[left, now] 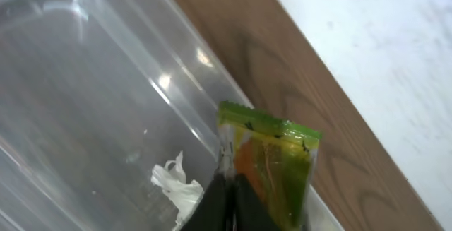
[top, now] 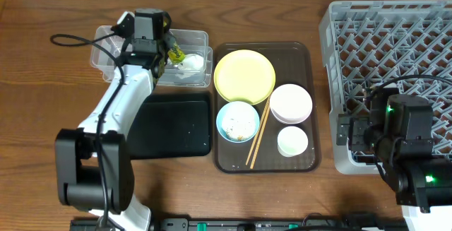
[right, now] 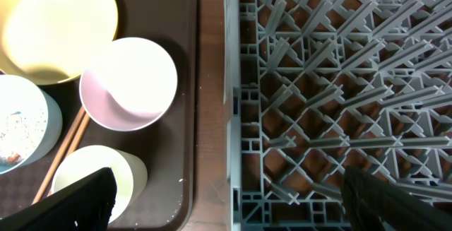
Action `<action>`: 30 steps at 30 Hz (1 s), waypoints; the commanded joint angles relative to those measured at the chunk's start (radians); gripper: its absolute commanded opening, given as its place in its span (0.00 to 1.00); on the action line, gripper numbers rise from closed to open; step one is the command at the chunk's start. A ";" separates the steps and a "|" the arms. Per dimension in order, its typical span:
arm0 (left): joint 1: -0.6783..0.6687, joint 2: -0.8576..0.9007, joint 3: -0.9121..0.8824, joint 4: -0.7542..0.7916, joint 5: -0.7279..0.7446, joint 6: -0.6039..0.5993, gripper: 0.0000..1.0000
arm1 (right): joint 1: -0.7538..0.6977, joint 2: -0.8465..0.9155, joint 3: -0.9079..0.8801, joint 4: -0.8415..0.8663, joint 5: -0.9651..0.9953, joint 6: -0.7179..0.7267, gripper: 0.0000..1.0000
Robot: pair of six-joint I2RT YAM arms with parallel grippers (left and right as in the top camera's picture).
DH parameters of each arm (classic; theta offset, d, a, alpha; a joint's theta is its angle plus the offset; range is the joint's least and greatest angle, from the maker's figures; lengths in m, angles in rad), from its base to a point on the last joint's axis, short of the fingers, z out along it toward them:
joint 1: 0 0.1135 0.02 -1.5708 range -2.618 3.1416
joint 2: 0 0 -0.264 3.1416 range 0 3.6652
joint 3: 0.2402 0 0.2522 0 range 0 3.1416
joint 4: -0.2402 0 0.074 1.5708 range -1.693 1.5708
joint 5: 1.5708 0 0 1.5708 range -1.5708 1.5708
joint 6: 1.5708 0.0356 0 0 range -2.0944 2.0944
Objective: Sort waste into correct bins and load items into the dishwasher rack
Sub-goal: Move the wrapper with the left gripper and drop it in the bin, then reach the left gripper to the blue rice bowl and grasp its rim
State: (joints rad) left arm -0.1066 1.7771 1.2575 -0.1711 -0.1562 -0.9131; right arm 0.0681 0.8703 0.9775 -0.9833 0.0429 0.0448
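Note:
My left gripper (top: 171, 51) is shut on the green-and-orange snack wrapper (left: 272, 164) and holds it over the clear tub (top: 106, 56), near the tub's wall. The white tissue (top: 192, 65) lies in the tub and shows in the left wrist view (left: 180, 185). The black tray (top: 173, 121) sits in front of the tub. The yellow plate (top: 244, 75), the light-blue bowl (top: 237, 120) with rice scraps, the white bowl (top: 291, 102), the white cup (top: 292, 140) and the chopsticks (top: 258, 133) lie on the brown tray. My right gripper (right: 233, 203) is open and empty over the near left edge of the grey rack (top: 395, 40).
The brown serving tray (top: 311, 83) lies between the black tray and the rack. A narrow strip of bare wood (right: 212, 118) separates the serving tray from the rack. A black cable (top: 70, 40) on my left arm loops above the table left of the tub.

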 commanded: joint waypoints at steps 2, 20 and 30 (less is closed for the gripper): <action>0.002 0.005 0.010 -0.004 -0.009 -0.057 0.23 | 0.007 -0.002 0.019 -0.005 0.009 0.006 0.99; -0.248 -0.272 0.010 -0.396 0.090 0.427 0.86 | 0.007 -0.002 0.019 -0.005 0.004 0.006 0.99; -0.529 -0.111 0.003 -0.419 0.170 0.512 0.77 | 0.007 -0.002 0.019 -0.006 -0.003 0.007 0.99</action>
State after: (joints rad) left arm -0.6022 1.6176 1.2575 -0.5812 -0.0025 -0.4408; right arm 0.0681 0.8703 0.9791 -0.9867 0.0414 0.0448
